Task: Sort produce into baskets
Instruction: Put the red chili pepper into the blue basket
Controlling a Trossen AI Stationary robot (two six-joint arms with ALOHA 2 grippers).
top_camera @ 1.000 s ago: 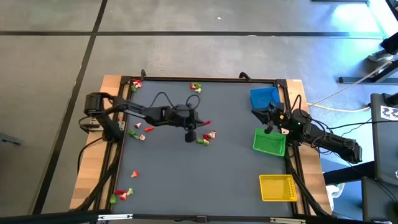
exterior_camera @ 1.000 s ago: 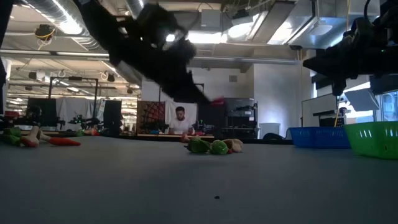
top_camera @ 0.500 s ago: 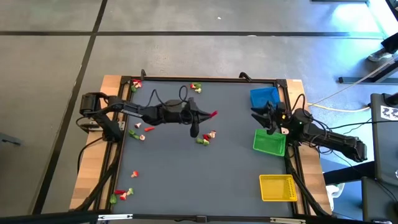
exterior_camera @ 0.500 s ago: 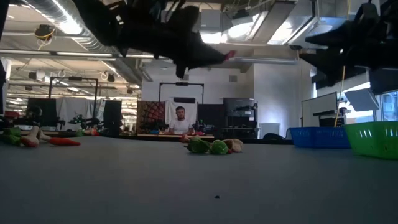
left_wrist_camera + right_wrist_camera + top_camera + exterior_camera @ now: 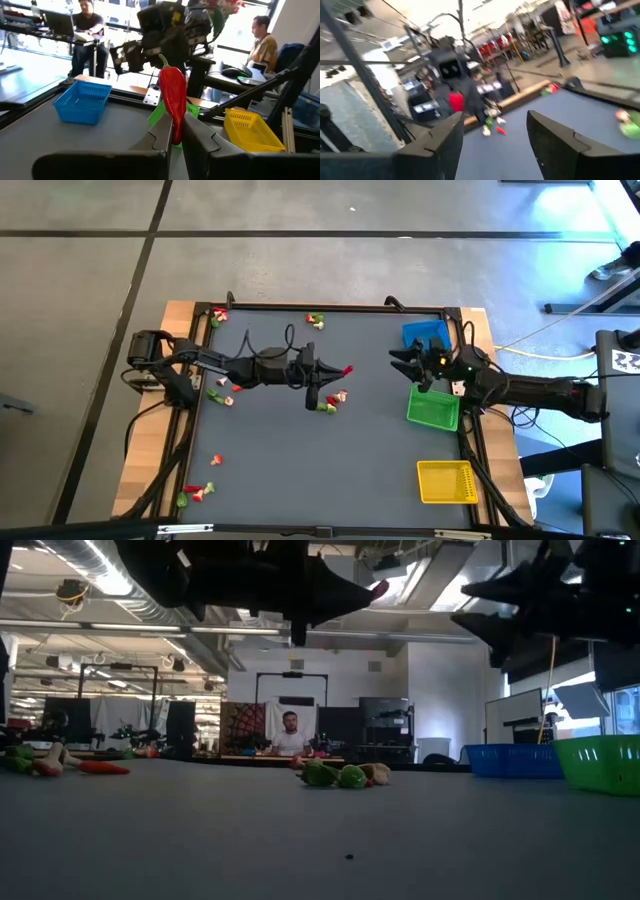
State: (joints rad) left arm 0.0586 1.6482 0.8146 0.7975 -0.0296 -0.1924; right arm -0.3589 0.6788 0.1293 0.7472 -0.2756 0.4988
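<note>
Above the middle of the gray table (image 5: 300,460), the left gripper (image 5: 338,369) has its fingers clamped on a red pepper (image 5: 172,100), pointing toward the right gripper (image 5: 397,362), whose fingers are spread apart between the blue basket (image 5: 425,334) and green basket (image 5: 433,408).
</note>
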